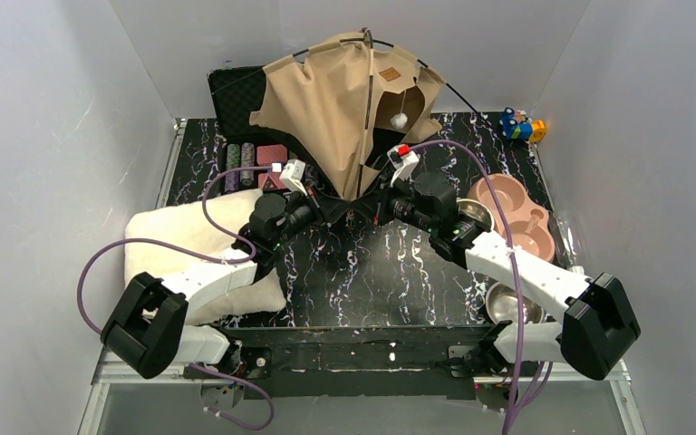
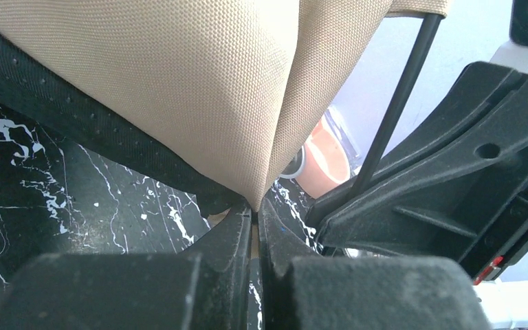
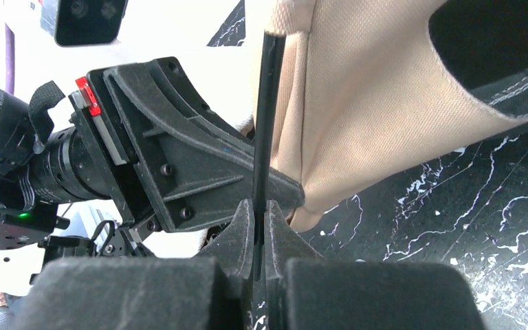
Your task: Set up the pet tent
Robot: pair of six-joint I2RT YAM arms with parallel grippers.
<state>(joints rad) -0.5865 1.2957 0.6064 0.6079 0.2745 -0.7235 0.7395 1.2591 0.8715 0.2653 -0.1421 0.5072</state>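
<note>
The tan canvas pet tent [image 1: 340, 100] stands half raised at the back middle of the table, with a brown label patch and a white pom-pom [image 1: 400, 120] by its doorway. Its lowest fabric corner [image 2: 258, 196] hangs down to a point between the two grippers. My left gripper [image 1: 326, 210] is shut on that corner of fabric [image 3: 309, 206]. My right gripper [image 1: 373, 210] faces it and is shut on a thin black tent pole [image 3: 265, 137], which runs up into the canvas [image 2: 399, 103]. The two grippers almost touch.
A fluffy cream cushion [image 1: 190, 237] lies at the left under the left arm. A pink double pet bowl [image 1: 517, 213] and a steel bowl [image 1: 506, 304] sit at the right. A black case [image 1: 236, 91], stacked chips [image 1: 240, 163] and a small toy [image 1: 521, 127] are at the back.
</note>
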